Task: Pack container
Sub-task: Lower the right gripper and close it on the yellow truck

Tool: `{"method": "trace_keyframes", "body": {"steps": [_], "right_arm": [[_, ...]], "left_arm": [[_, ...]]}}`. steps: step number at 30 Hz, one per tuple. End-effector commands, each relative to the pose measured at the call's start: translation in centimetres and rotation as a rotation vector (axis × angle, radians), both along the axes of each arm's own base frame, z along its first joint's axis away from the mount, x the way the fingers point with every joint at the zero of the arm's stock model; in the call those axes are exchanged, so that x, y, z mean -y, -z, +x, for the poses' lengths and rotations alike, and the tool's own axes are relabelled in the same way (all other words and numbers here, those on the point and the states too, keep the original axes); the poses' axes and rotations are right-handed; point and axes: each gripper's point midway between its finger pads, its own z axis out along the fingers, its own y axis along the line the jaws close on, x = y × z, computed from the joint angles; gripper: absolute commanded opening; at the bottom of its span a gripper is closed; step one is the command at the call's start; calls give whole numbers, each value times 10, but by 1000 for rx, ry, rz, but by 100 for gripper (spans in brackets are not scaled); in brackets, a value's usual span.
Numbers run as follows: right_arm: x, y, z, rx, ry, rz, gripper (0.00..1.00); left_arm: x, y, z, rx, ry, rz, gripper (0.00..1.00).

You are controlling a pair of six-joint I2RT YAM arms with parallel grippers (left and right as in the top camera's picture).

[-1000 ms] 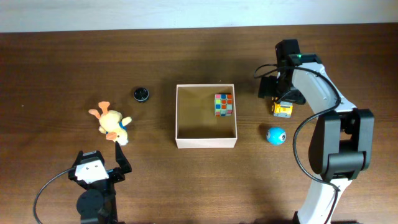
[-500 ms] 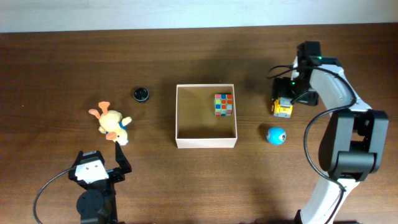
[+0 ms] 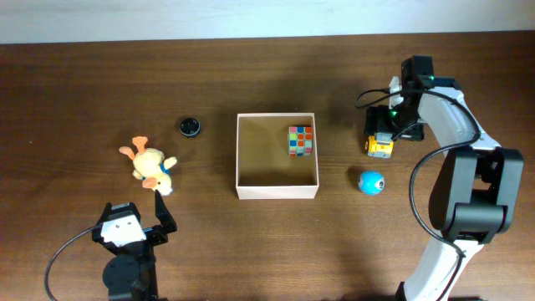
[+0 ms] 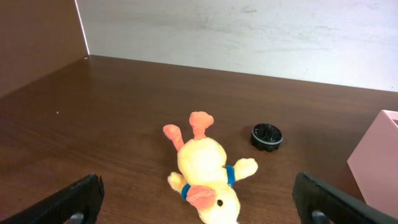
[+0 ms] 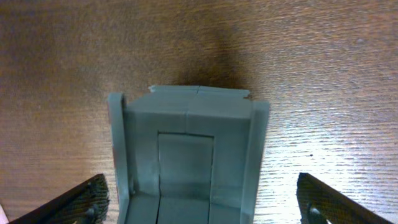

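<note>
1 each: container [image 3: 277,191], cube [image 3: 300,140], plush duck [image 3: 150,165], cap [image 3: 190,126], ball [image 3: 370,181], yellow toy [image 3: 379,149].

Container [image 3: 277,192]: interior open from above except the far right corner, which is taken by a multicoloured cube [image 3: 300,140]. To its left, bare tabletop [image 3: 75,92] surrounds a black cap [image 3: 191,126] and a plush duck [image 3: 149,165], which lie a little apart. To its right, a yellow toy [image 3: 380,149] and a blue ball [image 3: 371,181] lie near each other, and a clear strip separates both from the container wall. The right arm [image 3: 443,134] overhangs the toy.
</note>
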Motion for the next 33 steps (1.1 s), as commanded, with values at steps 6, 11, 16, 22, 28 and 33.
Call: {"method": "trace_keyframes", "body": {"steps": [6,11,16,22,28,33], "right_arm": [[-4,-1,-5,-10,-27,9,81],[-1,-1,-5,-12,-24,-9,76],[5,0,-5,-15,-31,-45,73],[5,0,-5,-14,-45,-46,72],[5,-1,-5,-12,-45,-46,67],[4,-1,-5,-11,-45,-46,66]], "left_arm": [[3,1,1,-2,17,14,99],[3,1,1,-2,17,14,99],[3,1,1,-2,17,14,99],[3,1,1,-2,17,14,99],[3,1,1,-2,17,14,99],[3,1,1,-2,17,13,99]]}}
